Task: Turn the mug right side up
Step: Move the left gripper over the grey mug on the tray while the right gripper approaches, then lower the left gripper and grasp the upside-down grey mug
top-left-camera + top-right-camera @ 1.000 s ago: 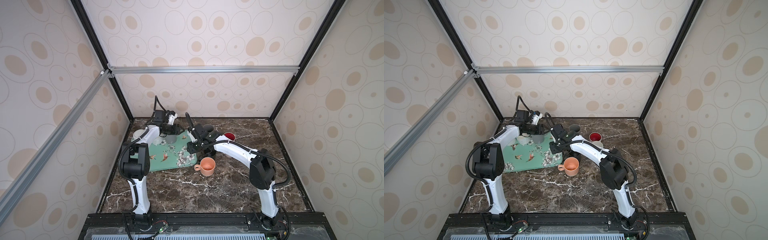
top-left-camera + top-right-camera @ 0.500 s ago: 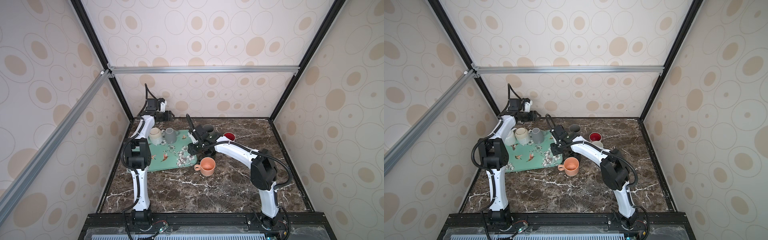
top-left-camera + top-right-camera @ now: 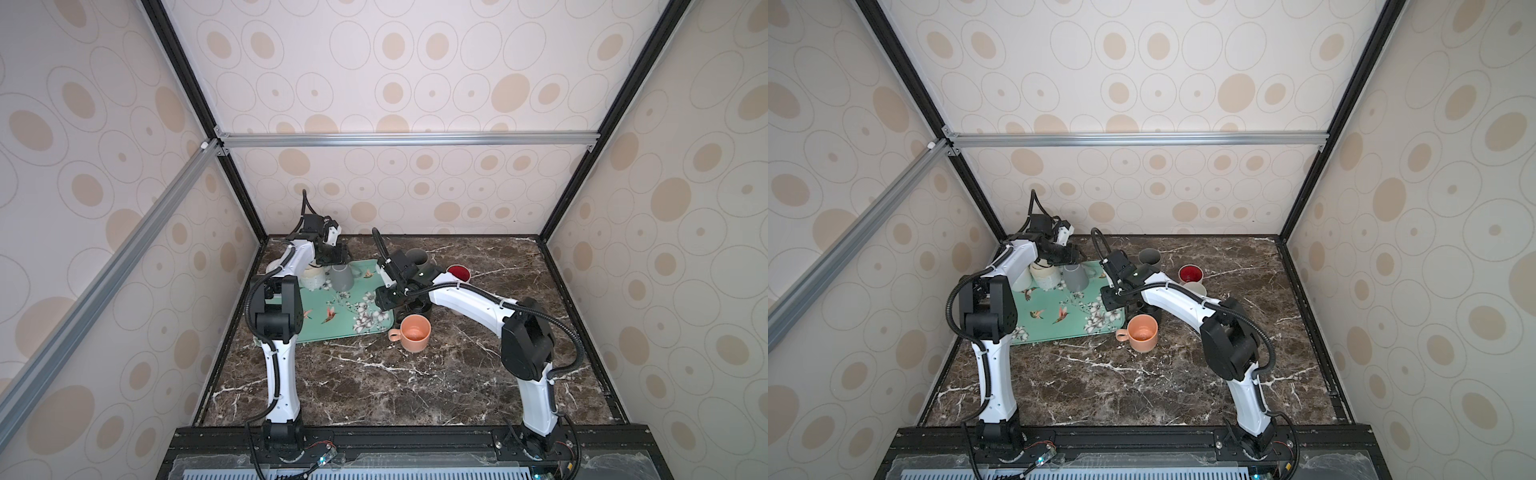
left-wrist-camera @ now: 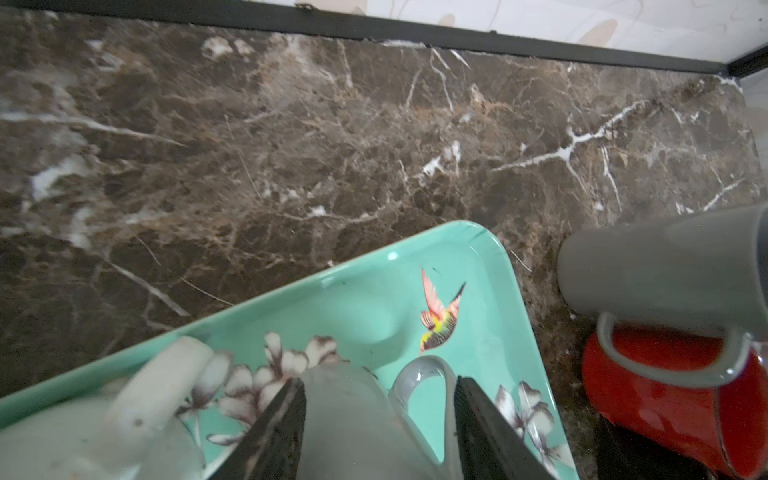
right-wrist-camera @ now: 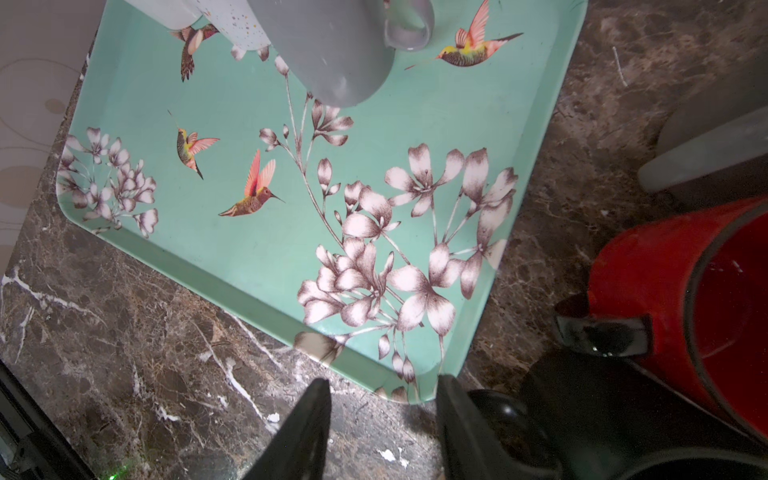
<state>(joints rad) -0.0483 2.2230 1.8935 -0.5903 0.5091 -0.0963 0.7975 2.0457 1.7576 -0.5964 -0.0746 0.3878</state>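
I've got the left gripper (image 4: pixel 378 380) straddling the mug (image 4: pixel 345 415) on the tray (image 4: pixel 353 299), jaws apart; the right gripper (image 5: pixel 382 378) is empty, jaws apart.

Enclosure, three cream papered walls (image 3: pixel 395 83) printed with beige ovals inside thin grey rings. Black metal corner posts (image 3: pixel 180 66) rose at both rear corners. A silver aluminium cross-rail (image 3: pixel 407 139) spanned the back wall, and a second silver aluminium side rail (image 3: pixel 104 274) slanted along the left wall. The dark brown white-veined marble bench (image 3: pixel 374 386) formed the floor, edged in front by a black mounting rail (image 3: pixel 415 438). Light was even and diffuse.
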